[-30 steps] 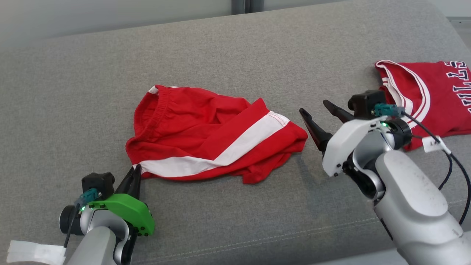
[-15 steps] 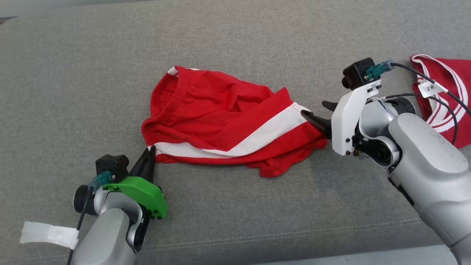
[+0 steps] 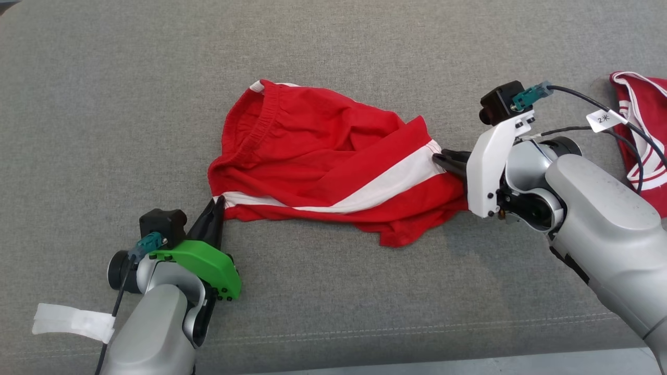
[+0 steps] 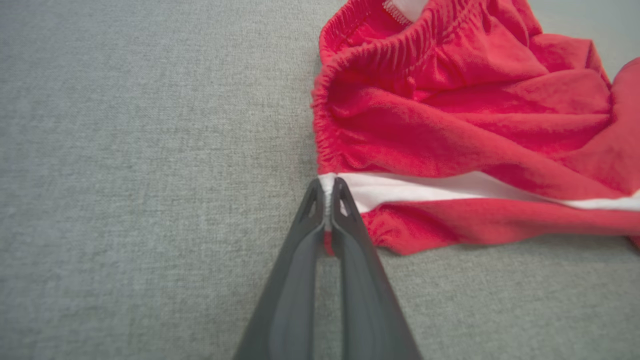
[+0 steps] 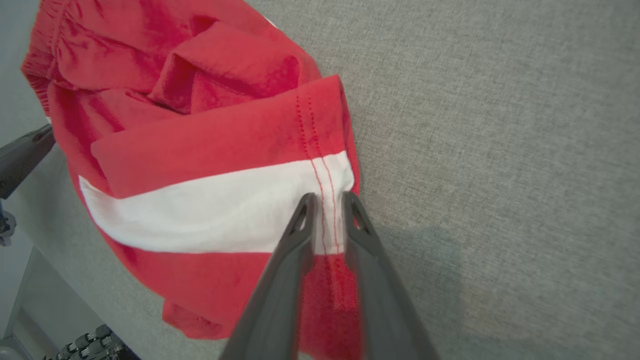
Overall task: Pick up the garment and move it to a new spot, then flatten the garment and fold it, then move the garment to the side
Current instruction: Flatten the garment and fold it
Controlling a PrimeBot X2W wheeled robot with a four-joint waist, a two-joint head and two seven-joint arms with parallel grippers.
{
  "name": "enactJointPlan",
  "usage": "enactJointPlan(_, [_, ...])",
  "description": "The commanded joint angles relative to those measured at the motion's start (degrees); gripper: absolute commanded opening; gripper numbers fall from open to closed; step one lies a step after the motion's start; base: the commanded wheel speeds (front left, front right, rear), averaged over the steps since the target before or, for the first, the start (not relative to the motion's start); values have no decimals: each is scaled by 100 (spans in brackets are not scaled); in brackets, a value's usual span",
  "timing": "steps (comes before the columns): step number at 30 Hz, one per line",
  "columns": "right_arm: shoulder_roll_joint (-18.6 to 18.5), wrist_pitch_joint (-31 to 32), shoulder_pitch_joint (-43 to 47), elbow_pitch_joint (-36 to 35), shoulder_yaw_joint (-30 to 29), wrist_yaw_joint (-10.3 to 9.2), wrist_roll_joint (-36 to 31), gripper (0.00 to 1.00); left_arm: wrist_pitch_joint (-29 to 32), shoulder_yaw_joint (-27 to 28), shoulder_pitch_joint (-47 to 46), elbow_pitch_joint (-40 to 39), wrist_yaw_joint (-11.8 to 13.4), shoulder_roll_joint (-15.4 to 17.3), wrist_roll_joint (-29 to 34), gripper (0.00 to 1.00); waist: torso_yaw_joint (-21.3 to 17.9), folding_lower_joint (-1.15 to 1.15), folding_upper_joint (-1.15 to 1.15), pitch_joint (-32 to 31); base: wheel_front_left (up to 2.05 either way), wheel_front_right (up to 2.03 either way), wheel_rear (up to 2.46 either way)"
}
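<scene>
The garment (image 3: 323, 151) is a pair of red shorts with a white side stripe, lying crumpled on the grey sofa cushion (image 3: 104, 104). My left gripper (image 3: 219, 200) is at its near left corner. In the left wrist view the left gripper (image 4: 327, 187) is shut on the waistband end of the white stripe of the garment (image 4: 450, 115). My right gripper (image 3: 437, 156) is at the right hem. In the right wrist view the right gripper (image 5: 327, 200) has its fingers drawn close on the stitched hem of the garment (image 5: 210, 135), with the cloth between them.
A second red garment with white trim (image 3: 643, 130) lies at the right edge, behind my right arm. The cushion's front seam (image 3: 417, 330) runs along the bottom. Bare grey cushion lies to the left and beyond the shorts.
My right gripper has moved left onto the shorts' hem and closed from wide open. The left gripper has kept its hold. The head camera has shifted, so the whole picture has moved.
</scene>
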Motion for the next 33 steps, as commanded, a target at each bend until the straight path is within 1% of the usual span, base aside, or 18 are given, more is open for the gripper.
enactJointPlan(1, [-46, -59, -67, 23, 36, -1, 51, 16, -17, -8, -81, 18, -18, 6, 38, 0, 2, 0, 0, 9, 0, 0, 0])
enactJointPlan(2, [-56, -111, -93, 39, 102, -1, 89, 7, -27, -13, -89, 29, -19, 6, 36, 0, 1, 0, 0, 14, 0, 0, 0])
enactJointPlan(3, [-59, -156, -119, 48, 167, -1, 123, 0, -34, -15, -102, 38, -20, 7, 33, 0, -2, 0, 0, 19, 0, 0, 0])
enactJointPlan(9, [-144, -572, -283, 34, 494, -1, 326, 0, -54, -21, -131, 82, -19, 21, 4, 0, -38, 0, 0, 39, 0, 0, 0])
enactJointPlan(14, [-268, -1027, -408, -123, 727, -1, 472, 0, -85, 4, -120, 88, -24, 42, -49, 0, -85, 0, 0, 26, 0, 0, 0])
enactJointPlan(17, [-373, -1342, -459, -282, 852, -1, 559, 0, -104, 96, -64, 21, -52, -4, -179, 0, -107, 0, 0, -5, 0, 0, 0])
enactJointPlan(20, [-514, -1729, -446, -448, 891, -1, 660, 0, -108, 354, 56, -110, -135, -167, -672, 0, -127, 0, 0, -52, 0, 0, 0])
enactJointPlan(24, [-730, -2304, -303, -675, 799, -1, 835, 0, 34, 582, 157, -449, -217, -262, -1341, 0, -154, 0, 0, -155, 0, 0, 0])
enactJointPlan(28, [-982, -2868, -170, -912, 687, -1, 900, 0, 190, 674, 292, -990, -246, -217, -1796, 0, -209, 0, 0, -288, 0, 0, 0])
enactJointPlan(32, [-1158, -3381, -45, -1171, 547, -1, 908, 0, 462, 732, 450, -1716, -247, -169, -2199, 0, -287, 0, 0, -450, 0, 0, 0])
enactJointPlan(33, [-1158, -3381, -45, -1171, 547, -1, 908, 0, 462, 732, 450, -1716, -247, -169, -2199, 0, -287, 0, 0, -450, 0, 0, 0])
